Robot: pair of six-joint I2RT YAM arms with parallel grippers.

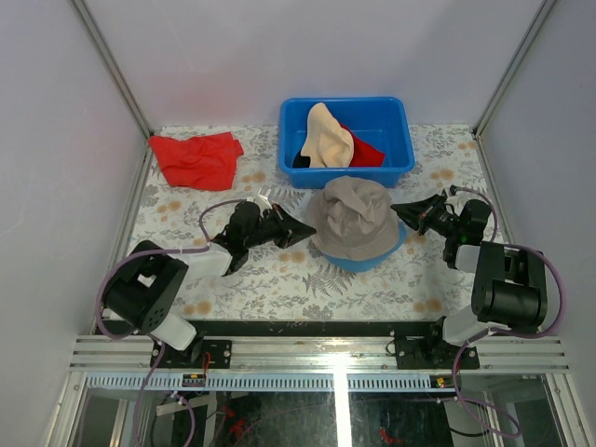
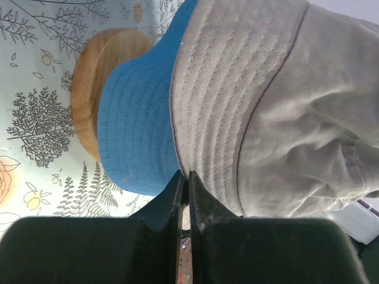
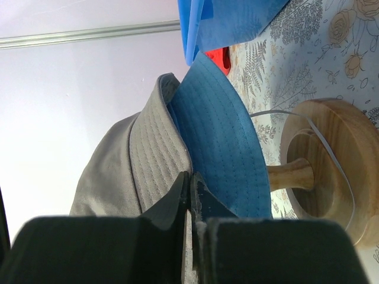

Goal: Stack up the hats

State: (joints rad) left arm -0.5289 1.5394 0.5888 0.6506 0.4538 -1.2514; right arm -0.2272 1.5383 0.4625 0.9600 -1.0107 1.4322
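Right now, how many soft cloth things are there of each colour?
Grey-khaki fabric bucket hat: 1
Blue fabric bucket hat: 1
Peach-beige fabric bucket hat: 1
Red: 2, a crumpled red cloth and red fabric in the blue plastic bin
Total: 5

Table [image 1: 279,284] has a floral-print cover. Blue plastic bin [image 1: 345,174] sits at back centre, long side towards the near edge. Flat red cloth [image 1: 196,158] lies crumpled at back left, well apart from the bin. Wooden stand [image 3: 331,171] is mid-table, just in front of the bin: round base on the cover, thin stem, top hidden. White walls [image 1: 84,102] enclose three sides.
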